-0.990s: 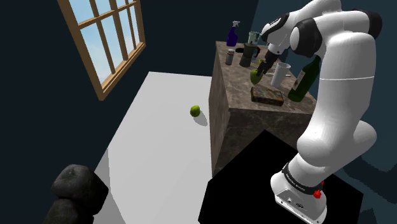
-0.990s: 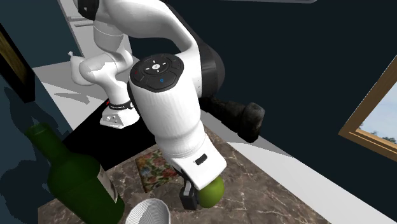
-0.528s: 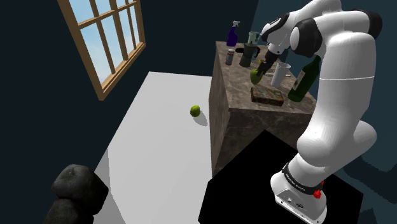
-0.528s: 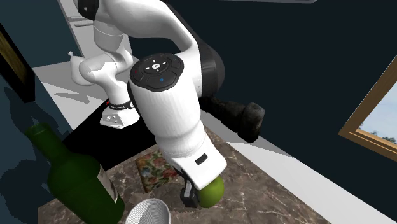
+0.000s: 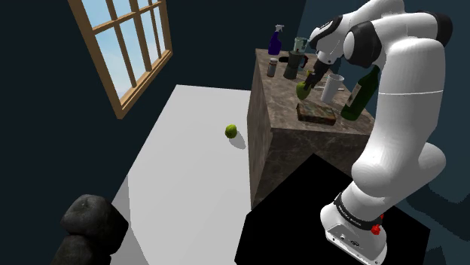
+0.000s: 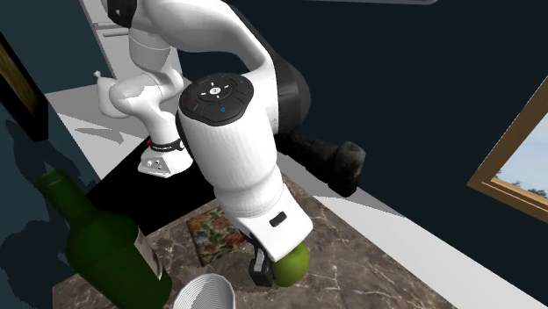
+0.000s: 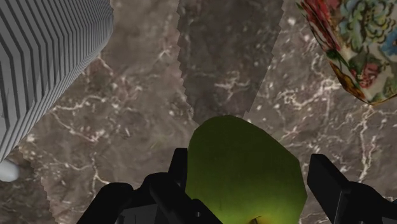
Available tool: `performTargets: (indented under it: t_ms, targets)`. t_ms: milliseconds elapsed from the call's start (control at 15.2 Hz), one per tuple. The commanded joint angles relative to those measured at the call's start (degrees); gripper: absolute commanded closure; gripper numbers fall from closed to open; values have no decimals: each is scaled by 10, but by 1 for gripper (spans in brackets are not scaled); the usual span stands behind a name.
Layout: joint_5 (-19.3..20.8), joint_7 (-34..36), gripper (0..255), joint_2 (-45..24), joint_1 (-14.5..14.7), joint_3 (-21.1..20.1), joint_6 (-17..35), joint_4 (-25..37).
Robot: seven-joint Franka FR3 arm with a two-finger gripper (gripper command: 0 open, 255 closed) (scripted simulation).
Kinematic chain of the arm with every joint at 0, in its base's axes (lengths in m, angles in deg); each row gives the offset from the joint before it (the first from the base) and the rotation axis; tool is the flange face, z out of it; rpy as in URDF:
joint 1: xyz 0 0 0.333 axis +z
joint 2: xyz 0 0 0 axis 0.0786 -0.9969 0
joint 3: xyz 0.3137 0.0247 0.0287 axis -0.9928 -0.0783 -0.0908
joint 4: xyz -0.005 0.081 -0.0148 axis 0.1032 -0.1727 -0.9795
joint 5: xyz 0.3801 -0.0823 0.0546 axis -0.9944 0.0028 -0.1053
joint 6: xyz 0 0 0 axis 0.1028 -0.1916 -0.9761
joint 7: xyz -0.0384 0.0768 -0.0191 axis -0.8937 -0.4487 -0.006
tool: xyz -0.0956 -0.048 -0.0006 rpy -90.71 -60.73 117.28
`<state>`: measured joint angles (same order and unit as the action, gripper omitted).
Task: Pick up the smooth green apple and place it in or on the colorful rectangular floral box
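Green and smooth, the apple (image 7: 245, 167) is pinched between the two fingers of the claw (image 7: 251, 175), still resting on the marbled desk (image 7: 216, 70). The lift has not begun, so the grasp is the step in hand. The floral box (image 7: 356, 44) lies near, off to one side of the apple, flat on the same desk. Next, I judge, the claw must lift, shift over the box's top, lower, then spread to release.

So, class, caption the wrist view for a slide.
Black jaws clasp a smooth green apple on a brown marbled countertop, colourful floral box nearby.
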<state>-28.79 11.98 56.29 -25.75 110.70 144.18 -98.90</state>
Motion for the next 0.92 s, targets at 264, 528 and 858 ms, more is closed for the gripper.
performTargets:
  t_ms: [264,528,858]
  targets:
    - [12,11,255,14,2,6,-29,17]
    - [21,20,255,24,3,10,-53,33]
    - [30,31,255,35,3,14,-84,57]
